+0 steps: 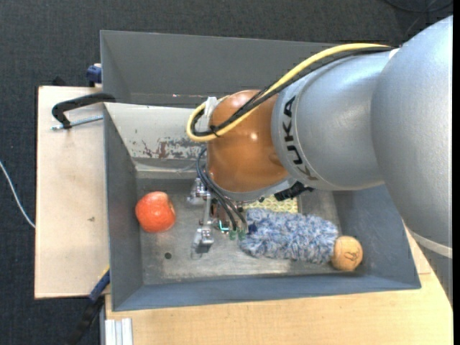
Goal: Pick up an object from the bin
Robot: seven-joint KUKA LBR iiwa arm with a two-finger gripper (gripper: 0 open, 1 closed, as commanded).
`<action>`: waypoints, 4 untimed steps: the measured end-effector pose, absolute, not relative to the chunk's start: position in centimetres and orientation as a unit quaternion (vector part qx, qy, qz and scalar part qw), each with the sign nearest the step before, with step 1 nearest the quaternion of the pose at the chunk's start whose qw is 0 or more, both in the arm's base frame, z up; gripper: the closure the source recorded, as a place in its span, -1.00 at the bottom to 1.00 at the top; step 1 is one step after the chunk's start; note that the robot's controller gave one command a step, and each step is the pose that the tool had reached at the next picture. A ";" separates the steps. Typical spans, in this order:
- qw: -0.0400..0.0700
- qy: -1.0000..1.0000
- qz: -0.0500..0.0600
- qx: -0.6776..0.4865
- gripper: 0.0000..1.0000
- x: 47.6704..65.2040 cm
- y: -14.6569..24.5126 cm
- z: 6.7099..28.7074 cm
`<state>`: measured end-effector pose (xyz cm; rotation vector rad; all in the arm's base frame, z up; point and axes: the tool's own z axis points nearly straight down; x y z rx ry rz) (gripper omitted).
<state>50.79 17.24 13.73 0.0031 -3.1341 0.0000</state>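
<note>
My gripper [203, 241] reaches down to the bin floor left of centre, under the orange wrist cover. An orange-red ball [154, 212] lies to its left, a short gap away. Right beside the gripper on its other side lies a fluffy blue-and-white duster head [287, 237], with a round wooden knob [346, 253] at its right end. Nothing shows between the fingers.
A patch of yellow mesh [285, 205] peeks out behind the duster, under the arm. The arm covers the back of the bin's right half. Bare floor lies in front of the ball and the gripper, near the bin's front wall.
</note>
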 end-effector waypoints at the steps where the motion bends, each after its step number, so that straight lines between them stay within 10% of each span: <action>1: 0.001 -1.000 -0.001 0.000 -1.00 51.0 17.2 14.1; 2: -0.006 -0.999 -0.002 0.045 -1.00 55.4 20.4 10.8; 3: -0.008 -1.000 0.000 0.030 1.00 53.2 22.5 9.0; 4: -0.008 -1.000 0.000 0.030 1.00 53.2 22.5 9.0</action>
